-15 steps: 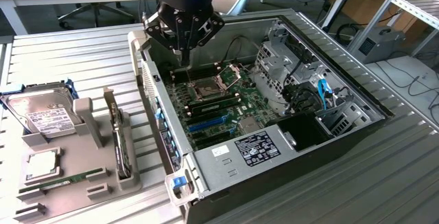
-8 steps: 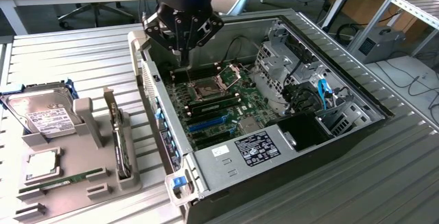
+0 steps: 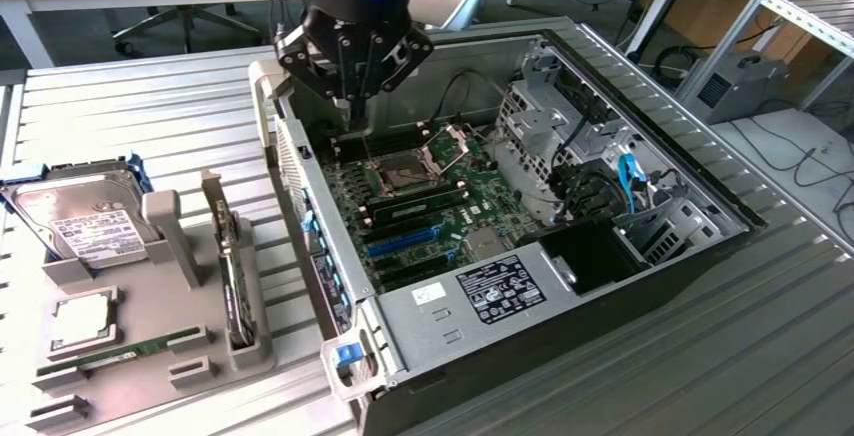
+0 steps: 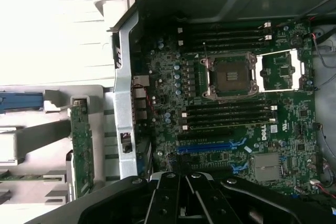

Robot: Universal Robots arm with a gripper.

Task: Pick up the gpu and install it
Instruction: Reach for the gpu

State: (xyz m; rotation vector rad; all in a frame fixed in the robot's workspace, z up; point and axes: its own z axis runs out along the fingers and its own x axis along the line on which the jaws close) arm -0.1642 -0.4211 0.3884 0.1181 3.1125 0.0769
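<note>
- Hovering over the open computer case (image 3: 654, 116) with the gripper (image 3: 350, 106) pressed together, pinching nothing.
- Seeing the gpu (image 3: 238, 281) standing on edge in the grey holder (image 3: 167, 236), at seven o'clock from the gripper, exterior view.

The thin gpu (image 3: 238, 286) stands on edge, seemingly upright, in a grey holder (image 3: 140, 396).

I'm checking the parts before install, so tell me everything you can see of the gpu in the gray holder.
The gpu is a thin, flat, dark card standing on edge in a slot of the gray parts holder, on the exterior view's left of the open computer case. A silvery bracket caps its far end. The wrist view shows a green circuit face. Only the holder touches it.
</note>
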